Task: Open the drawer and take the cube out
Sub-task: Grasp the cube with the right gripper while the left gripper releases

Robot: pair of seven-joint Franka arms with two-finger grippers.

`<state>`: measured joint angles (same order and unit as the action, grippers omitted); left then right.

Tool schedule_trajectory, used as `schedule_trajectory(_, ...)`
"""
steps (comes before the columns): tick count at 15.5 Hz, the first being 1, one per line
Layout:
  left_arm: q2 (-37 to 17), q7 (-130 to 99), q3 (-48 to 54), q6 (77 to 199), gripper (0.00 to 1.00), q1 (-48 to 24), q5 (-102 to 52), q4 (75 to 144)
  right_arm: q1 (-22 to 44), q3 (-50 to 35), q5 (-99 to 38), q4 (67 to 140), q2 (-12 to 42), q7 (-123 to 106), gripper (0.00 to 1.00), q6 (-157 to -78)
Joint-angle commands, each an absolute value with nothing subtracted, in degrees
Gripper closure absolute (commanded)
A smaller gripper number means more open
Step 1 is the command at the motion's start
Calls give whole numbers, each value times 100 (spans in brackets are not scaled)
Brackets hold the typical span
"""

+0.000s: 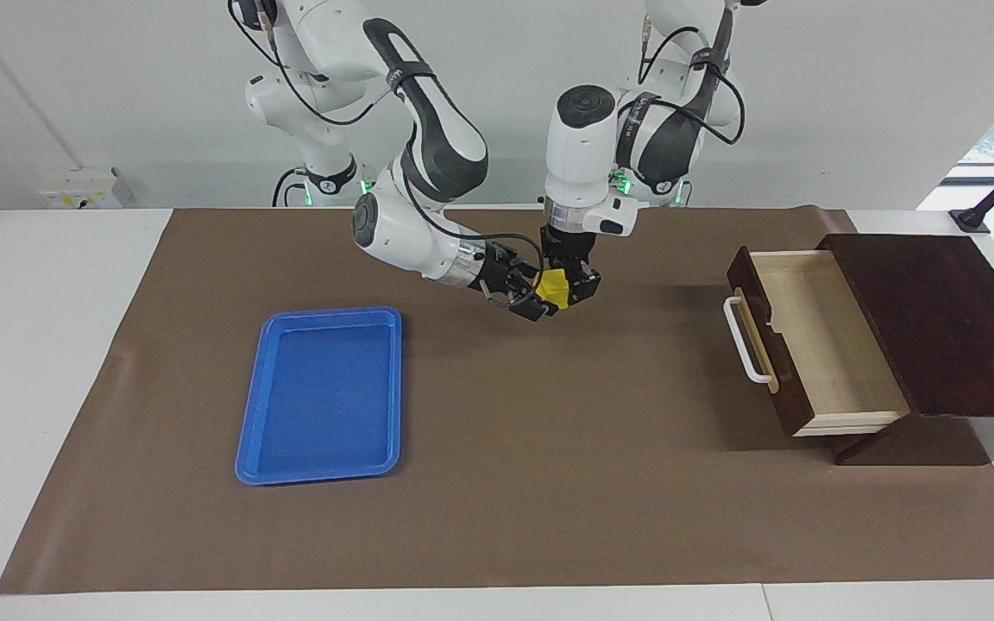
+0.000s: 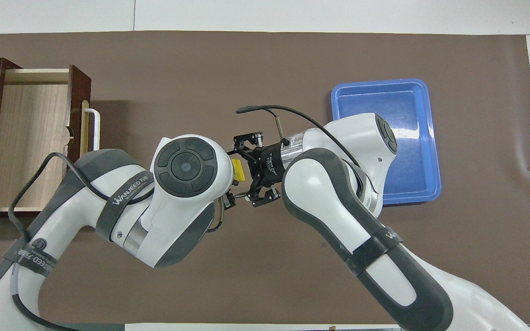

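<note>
Clearly the yellow cube is out of the open drawer and up over the mat's middle, gripped by the left gripper, while the right gripper meets it, its grip uncertain, probably for a handover.

blue tray flat and empty on the brown mat, toward the right arm's end of the table | mat covers most of the white table | dark cabinet at the left arm's end

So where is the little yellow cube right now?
The small yellow cube is in the air over the brown mat, between both grippers, midway between blue plastic tray and open wooden drawer.
</note>
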<state>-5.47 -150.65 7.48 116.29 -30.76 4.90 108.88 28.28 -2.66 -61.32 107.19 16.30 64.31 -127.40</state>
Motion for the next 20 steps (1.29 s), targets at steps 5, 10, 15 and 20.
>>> schedule_trajectory(5,-475,-15064,659,11760,100,-3182,404,11004,2856,-281,-6240,10846,1661,6512,0,-13025)
schedule_trajectory(10,-475,-15056,659,11760,100,-3182,404,11004,2909,-281,-6240,10828,1661,6662,7,-13034)
schedule_trajectory(15,-475,-15056,659,11760,100,-3173,404,11004,2900,-281,-6223,10749,1661,6566,100,-12990)
schedule_trajectory(20,-475,-15038,659,11760,89,-3155,404,10995,2883,-281,-6240,10714,1661,6486,100,-12990)
